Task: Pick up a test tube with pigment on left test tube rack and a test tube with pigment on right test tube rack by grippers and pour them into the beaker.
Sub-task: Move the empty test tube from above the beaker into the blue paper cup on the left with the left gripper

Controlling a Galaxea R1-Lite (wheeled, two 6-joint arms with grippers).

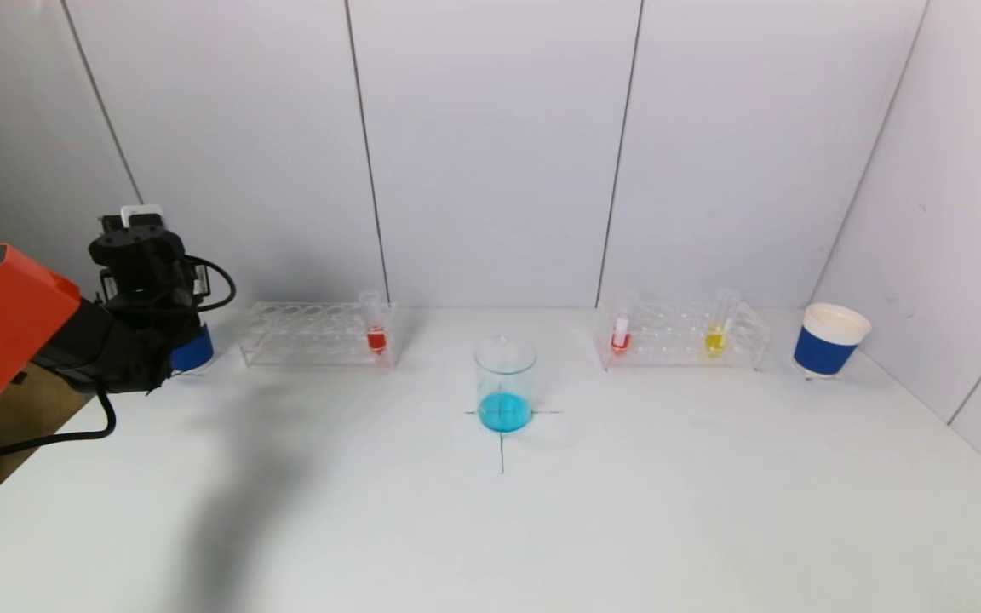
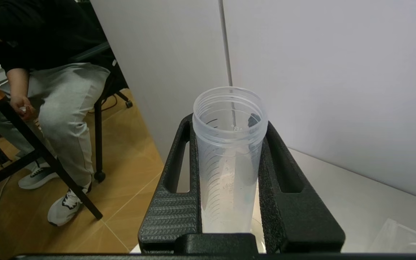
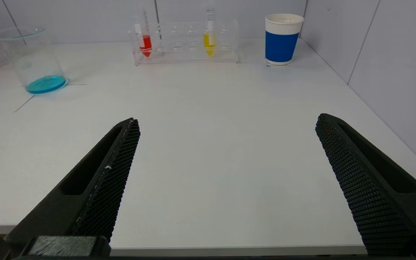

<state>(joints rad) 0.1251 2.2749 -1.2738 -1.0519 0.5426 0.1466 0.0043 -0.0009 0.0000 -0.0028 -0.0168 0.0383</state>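
White wall panels close in the white surface [image 1: 542, 528] at the back and along the right of the head view. At mid-frame a glass beaker [image 1: 505, 385] stands on a drawn cross, with blue liquid in its bottom. Behind it to the left of the frame sits the left rack [image 1: 312, 336], holding one tube of red pigment [image 1: 375, 328] at its end nearest the beaker. To the right of the frame sits the right rack [image 1: 682, 336], with a red tube [image 1: 621, 334] at its left end and a yellow tube [image 1: 718, 330] farther right. A blue and white paper cup [image 1: 829, 340] stands just past that rack, near the right wall. At the left edge of the head view the left gripper [image 2: 229, 180] is raised beside the left rack, its fingers [image 2: 287, 187] clamped on an empty clear tube [image 2: 229, 151], open mouth upward. A second blue cup [image 1: 192, 351] shows partly behind that arm. The right gripper [image 3: 226, 180] hovers over the near edge of the surface, fingers [image 3: 110, 180] wide apart, holding nothing.
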